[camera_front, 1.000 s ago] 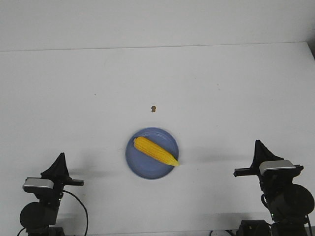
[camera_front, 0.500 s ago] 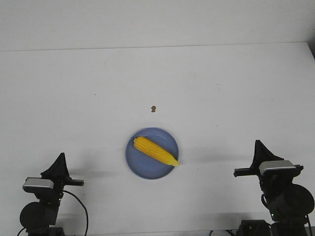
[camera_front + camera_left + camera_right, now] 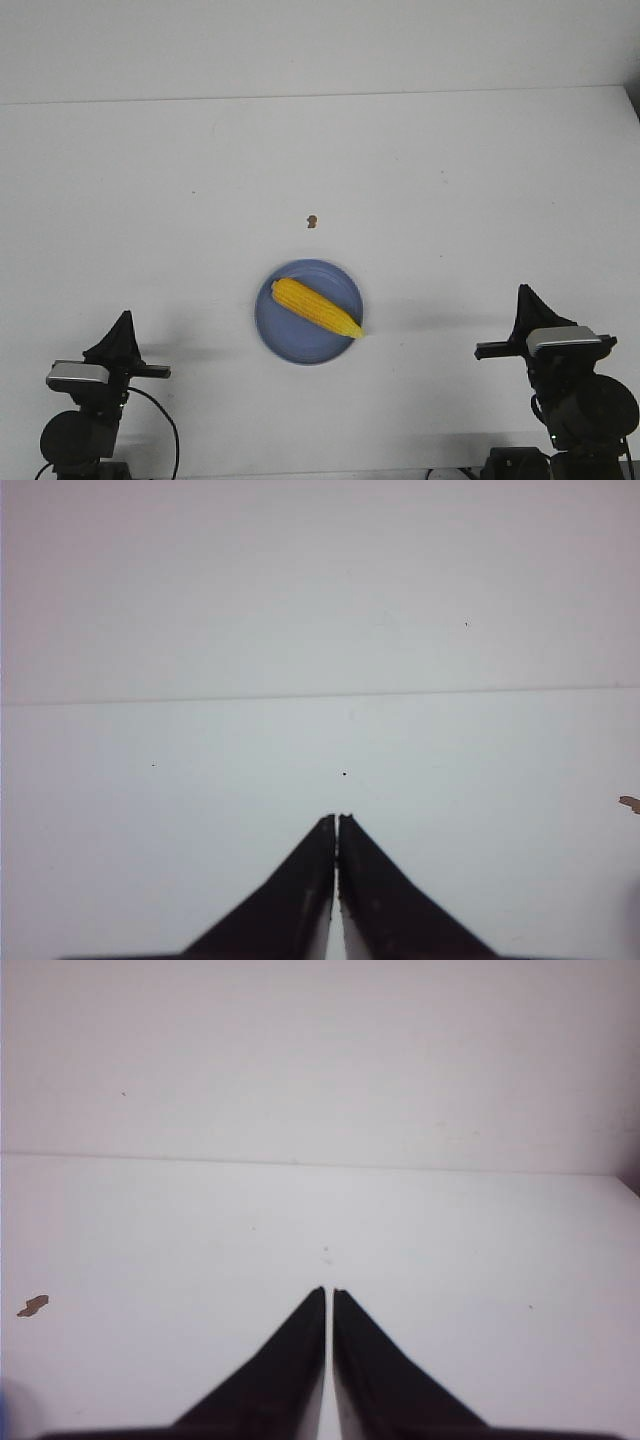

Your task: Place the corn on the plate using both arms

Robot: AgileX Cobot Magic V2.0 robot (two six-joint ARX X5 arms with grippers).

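The yellow corn [image 3: 315,307] lies slantwise on the round blue plate [image 3: 281,335] near the middle front of the white table, its pointed tip at the plate's right rim. My left gripper [image 3: 123,318] is shut and empty at the front left, well apart from the plate. My right gripper [image 3: 522,292] is shut and empty at the front right, also well apart from it. In the left wrist view the gripper [image 3: 337,819] has its jaws together over bare table. In the right wrist view the gripper [image 3: 328,1291] does the same. A sliver of the plate [image 3: 8,1410] shows at that view's edge.
A tiny brown speck [image 3: 312,221] lies on the table beyond the plate; it also shows in the left wrist view [image 3: 629,803] and the right wrist view [image 3: 33,1306]. The table's far edge meets a white wall.
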